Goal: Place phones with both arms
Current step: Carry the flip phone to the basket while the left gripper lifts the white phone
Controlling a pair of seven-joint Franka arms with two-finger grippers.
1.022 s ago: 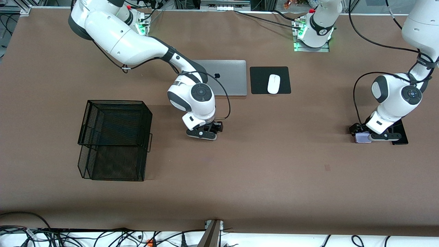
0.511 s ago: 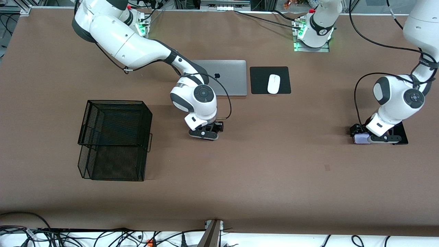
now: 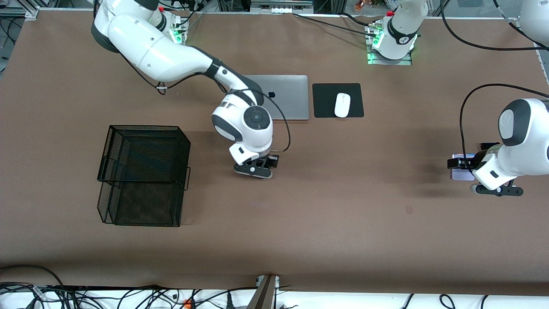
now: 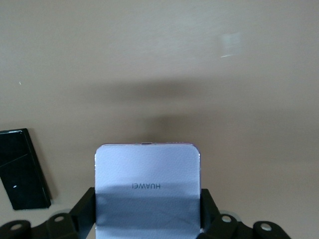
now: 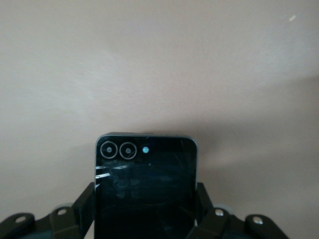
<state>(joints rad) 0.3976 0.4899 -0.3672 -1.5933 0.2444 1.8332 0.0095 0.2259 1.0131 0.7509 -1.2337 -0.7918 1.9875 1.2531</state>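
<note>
My left gripper is shut on the pale lavender-white phone and holds it in the air over bare table at the left arm's end. In the front view this phone sticks out of the left gripper. The long slim black phone lies flat on the table beside it; the arm hides it in the front view. My right gripper is shut on the small squarish black phone, low at the table near its middle. In the front view the right gripper covers that phone.
A black wire-mesh basket stands toward the right arm's end. A closed grey laptop lies farther from the front camera than the right gripper. Beside the laptop is a white mouse on a black pad.
The right gripper has closed on the small black phone. The left arm has lifted the lavender-white phone off the table and carried it toward the front camera, away from the black slab.
</note>
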